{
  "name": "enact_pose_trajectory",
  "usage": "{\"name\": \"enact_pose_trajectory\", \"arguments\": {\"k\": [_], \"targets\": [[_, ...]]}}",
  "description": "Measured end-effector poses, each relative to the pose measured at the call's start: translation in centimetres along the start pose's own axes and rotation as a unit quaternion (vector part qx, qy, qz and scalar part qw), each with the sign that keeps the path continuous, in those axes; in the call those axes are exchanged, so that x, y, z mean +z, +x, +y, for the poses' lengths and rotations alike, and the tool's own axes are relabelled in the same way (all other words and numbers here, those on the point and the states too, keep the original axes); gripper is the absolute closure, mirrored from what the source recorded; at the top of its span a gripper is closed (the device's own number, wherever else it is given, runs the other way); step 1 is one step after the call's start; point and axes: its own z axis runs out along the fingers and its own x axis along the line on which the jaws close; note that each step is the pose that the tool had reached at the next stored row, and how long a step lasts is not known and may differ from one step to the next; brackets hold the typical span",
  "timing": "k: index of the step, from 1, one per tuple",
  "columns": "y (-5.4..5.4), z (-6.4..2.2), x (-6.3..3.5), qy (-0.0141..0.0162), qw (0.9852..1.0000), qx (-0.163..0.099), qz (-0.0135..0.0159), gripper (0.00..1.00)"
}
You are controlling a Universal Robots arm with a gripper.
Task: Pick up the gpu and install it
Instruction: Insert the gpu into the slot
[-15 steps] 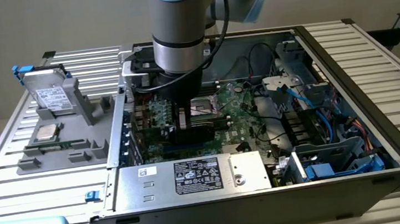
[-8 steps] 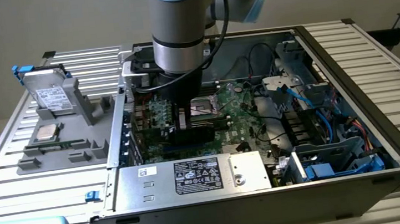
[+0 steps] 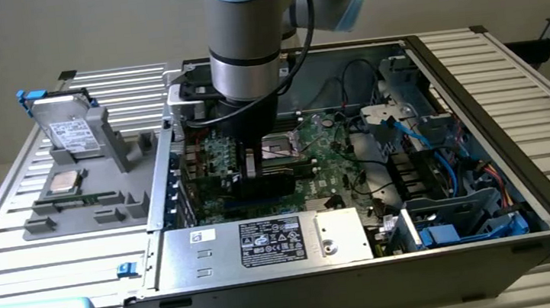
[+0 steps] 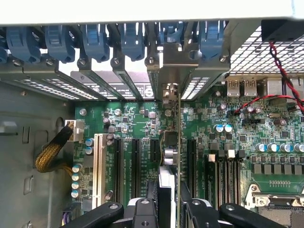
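The gpu point(image 4: 169, 159) stands edge-on over the green motherboard point(image 4: 128, 118) inside the open computer case point(image 3: 474, 102). Its silver end bracket point(image 4: 171, 66) sits against the row of rear slot openings, under the blue latches point(image 4: 95, 40). My gripper point(image 4: 168, 192) is shut on the card, with one black finger point(image 4: 151, 190) on each side of it. In the exterior view the arm reaches straight down into the case, and the gripper point(image 3: 252, 164) holds the dark gpu point(image 3: 263, 184) low against the motherboard point(image 3: 331, 148). Whether the card's edge is fully down in its slot cannot be told.
Black expansion slots point(image 4: 135, 161) and a white slot point(image 4: 99, 161) lie beside the card. A power supply point(image 3: 264, 243) closes the case's near side; a few blue cables point(image 3: 462, 180) lie in the case's right part in the exterior view. A grey tray point(image 3: 137, 203) holds a hard drive point(image 3: 73, 133), a processor point(image 3: 63, 182) and a memory stick point(image 3: 80, 197).
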Motion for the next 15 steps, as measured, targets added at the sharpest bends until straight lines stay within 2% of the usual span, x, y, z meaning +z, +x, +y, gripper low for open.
{"name": "enact_pose_trajectory", "arguments": {"k": [9, 15], "targets": [[0.01, 0.02, 0.0, 0.0, 1.0, 0.0, -0.0002, 0.72], [0.03, 0.02, 0.03, 0.0, 1.0, 0.0, -0.0017, 0.72]]}}
